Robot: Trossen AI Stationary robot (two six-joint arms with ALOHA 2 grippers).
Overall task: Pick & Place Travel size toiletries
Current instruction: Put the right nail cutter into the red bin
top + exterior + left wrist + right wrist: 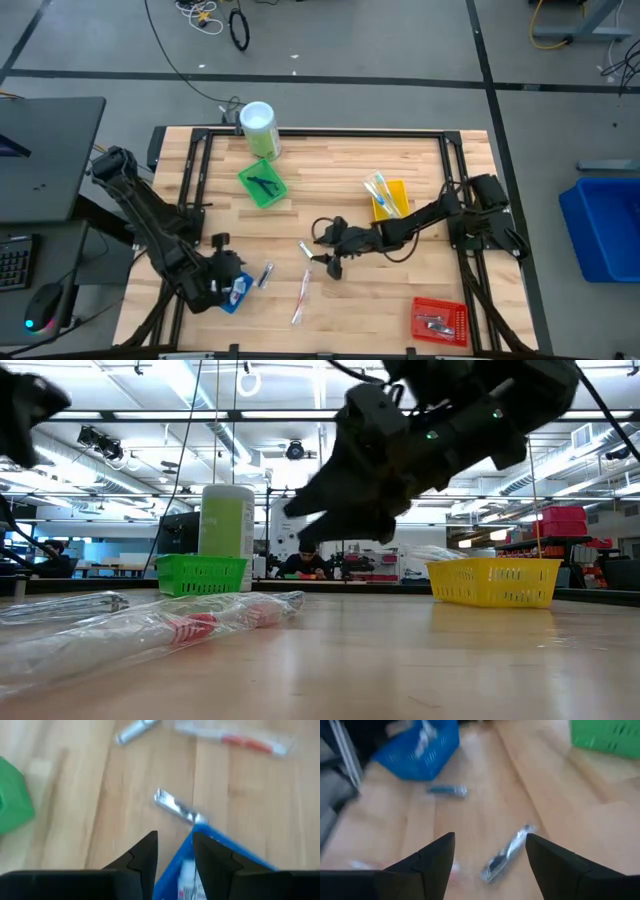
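We see our right hand (490, 851) with its fingers spread wide and nothing between them, hovering near the middle of the tabletop (330, 190). A small shiny silvery item (506, 854) lies just beyond the fingertips, its long axis slanting through the gap, towards the green tray further off. This hand is plainly the nearer one. Our left hand (175, 855) sits over the blue tray, fingers partly apart, holding nothing that we can see.

My dark arm (430, 440) hangs above the wooden table (400, 660); a clear-wrapped red-and-white toothbrush (200, 625) lies near the camera.
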